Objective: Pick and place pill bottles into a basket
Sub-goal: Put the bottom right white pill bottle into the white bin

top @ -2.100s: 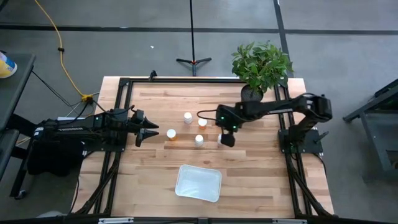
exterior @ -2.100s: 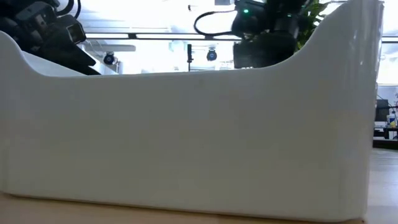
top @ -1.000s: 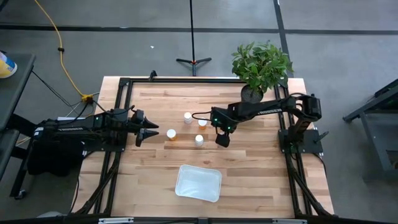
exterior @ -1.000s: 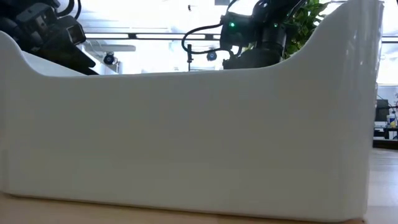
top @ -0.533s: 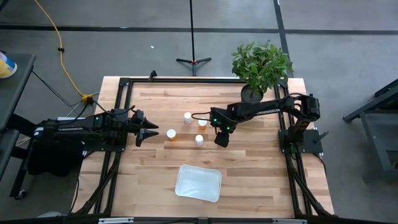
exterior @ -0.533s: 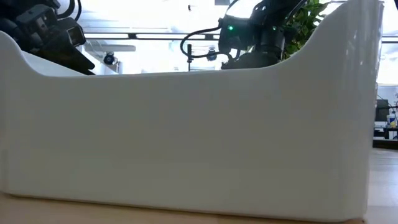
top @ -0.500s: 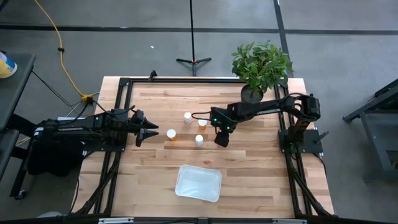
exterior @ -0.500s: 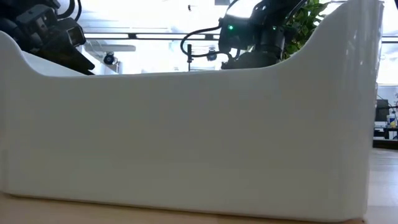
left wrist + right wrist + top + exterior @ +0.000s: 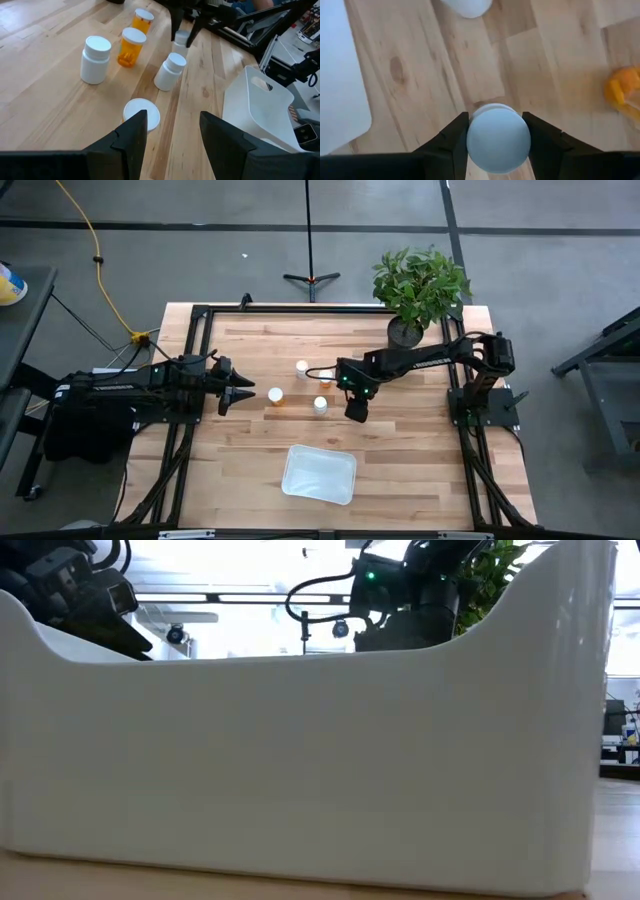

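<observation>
Evidently the right gripper (image 9: 356, 409) grips one of the pill bottles (image 9: 498, 136) by its sides, its white cap filling the gap between the fingers (image 9: 451, 140), so it can travel upright above the wood. The basket (image 9: 320, 474) lies toward seven o'clock from that gripper, its floor bare. Other bottles (image 9: 320, 405) stand near table centre, none lying on its side (image 9: 277, 395). Parked at nine o'clock, the left gripper (image 9: 172, 132) waits with fingers spread, gripping nothing.
</observation>
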